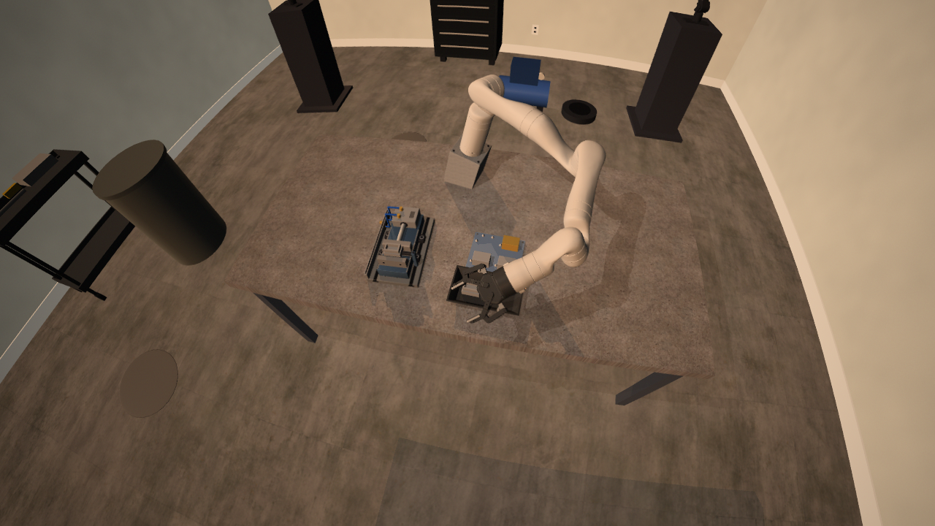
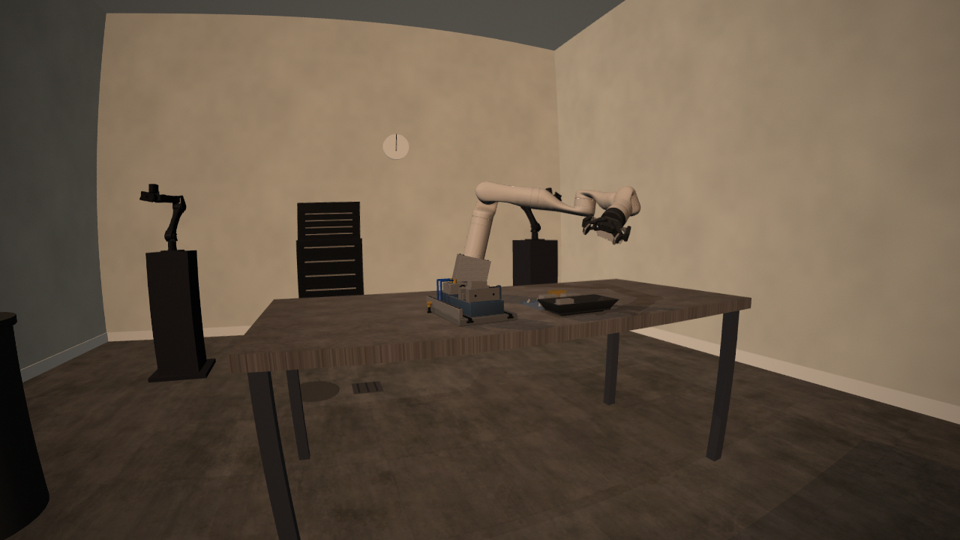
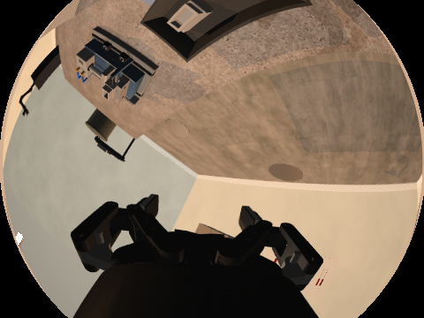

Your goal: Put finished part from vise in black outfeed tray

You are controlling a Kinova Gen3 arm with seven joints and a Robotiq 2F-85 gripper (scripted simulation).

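My gripper [image 1: 472, 297] [image 2: 607, 230] [image 3: 199, 209] is open and empty. It hangs high above the table, over the black outfeed tray [image 2: 590, 305]. One grey block [image 3: 185, 14] lies in the tray; in the overhead view my gripper hides it. The vise [image 1: 399, 245] [image 2: 469, 303] [image 3: 112, 71] stands on the table to the left of the tray, well apart from my gripper. A grey block [image 1: 395, 249] sits between its jaws; its pocket is too small to make out.
A blue-grey pallet [image 1: 486, 239] with grey blocks and an orange block [image 1: 510, 244] lies just behind the tray. The arm's base [image 1: 467, 166] stands at the table's back edge. A dark barrel [image 1: 160, 199] and a black cart [image 1: 39, 215] stand off the table to the left.
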